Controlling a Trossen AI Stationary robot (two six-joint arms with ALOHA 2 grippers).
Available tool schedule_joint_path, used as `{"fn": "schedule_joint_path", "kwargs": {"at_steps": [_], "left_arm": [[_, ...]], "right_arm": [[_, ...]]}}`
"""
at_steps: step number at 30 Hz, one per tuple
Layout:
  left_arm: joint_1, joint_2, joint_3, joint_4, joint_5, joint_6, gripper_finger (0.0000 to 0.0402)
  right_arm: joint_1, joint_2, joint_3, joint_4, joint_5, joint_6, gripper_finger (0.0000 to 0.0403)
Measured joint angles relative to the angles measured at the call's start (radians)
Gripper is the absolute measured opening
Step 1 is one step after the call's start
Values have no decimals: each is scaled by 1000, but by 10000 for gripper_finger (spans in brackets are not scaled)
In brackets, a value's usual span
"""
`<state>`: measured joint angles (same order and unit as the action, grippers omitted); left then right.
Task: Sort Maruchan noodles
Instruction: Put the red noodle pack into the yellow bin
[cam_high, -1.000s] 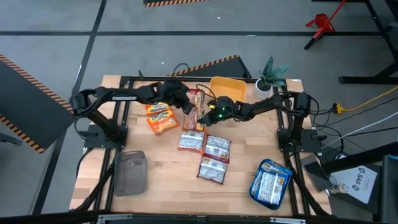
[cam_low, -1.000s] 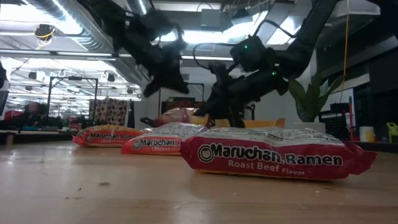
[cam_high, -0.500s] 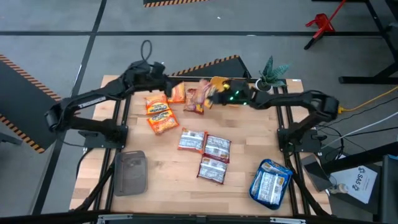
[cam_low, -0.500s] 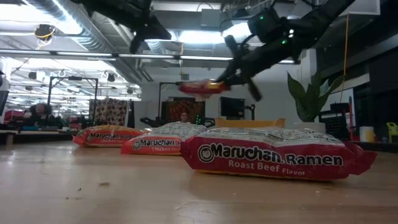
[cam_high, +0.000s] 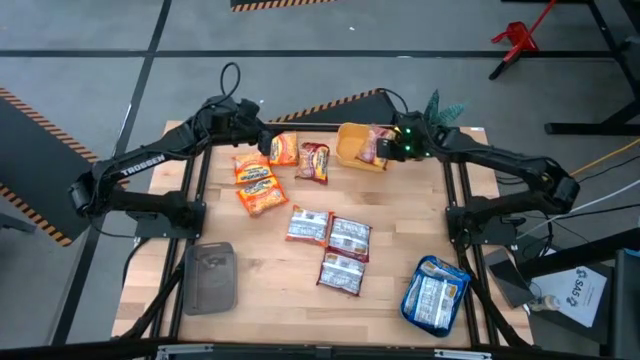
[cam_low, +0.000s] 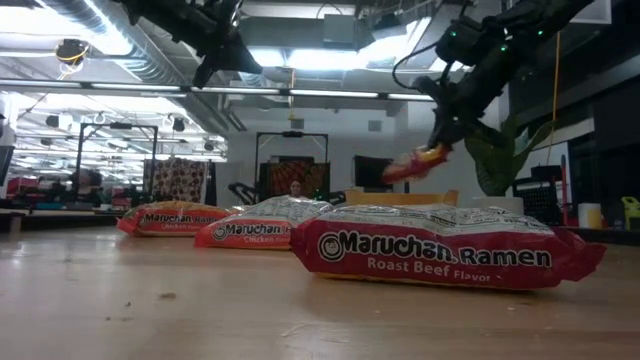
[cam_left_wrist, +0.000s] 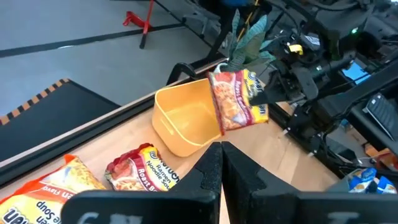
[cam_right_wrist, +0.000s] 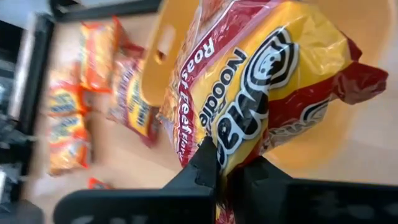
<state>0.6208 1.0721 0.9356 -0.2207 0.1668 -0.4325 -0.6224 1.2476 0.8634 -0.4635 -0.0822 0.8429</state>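
Observation:
My right gripper (cam_high: 392, 147) is shut on a red Roast Beef packet (cam_high: 375, 146) above the yellow bowl (cam_high: 352, 140); the left wrist view shows this packet (cam_left_wrist: 236, 102) over the bowl's rim (cam_left_wrist: 186, 121). My left gripper (cam_high: 262, 140) is shut and empty, raised beside an orange packet (cam_high: 283, 149) lying flat. Two more orange packets (cam_high: 258, 183) and a red one (cam_high: 315, 162) lie nearby. Two red packets (cam_high: 330, 232) and an orange one lie flat mid-table. Blue packets (cam_high: 435, 293) sit in a tray. My right gripper pinches the red packet between its two fingers at one edge (cam_right_wrist: 227, 146). The fingers come down slanting from the table's right side. The packet is lifted clear and hangs tilted below the fingers (cam_low: 420, 162), over the yellow bowl.
A grey tray (cam_high: 211, 277) sits at the near left corner. A potted plant (cam_high: 437, 118) stands at the far right, just behind my right arm. Bare wood shows between the mid-table packets and the grey tray.
My right gripper took a red packet from the pile, lifted it and carried it toward the table's far right, over the yellow bowl; the packet has tipped from level to hanging. My left gripper rose and drew back toward the far left, leaving an orange packet lying flat.

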Motion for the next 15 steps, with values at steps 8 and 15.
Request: {"fn": "schedule_joint_path", "kwargs": {"at_steps": [8,15], "left_arm": [[10,5,0,0,-8,1,0],[10,6,0,0,-8,6,0]], "right_arm": [[0,33,156,-221,167,-99,2],[0,119,281,-406,204,-169,2]]}}
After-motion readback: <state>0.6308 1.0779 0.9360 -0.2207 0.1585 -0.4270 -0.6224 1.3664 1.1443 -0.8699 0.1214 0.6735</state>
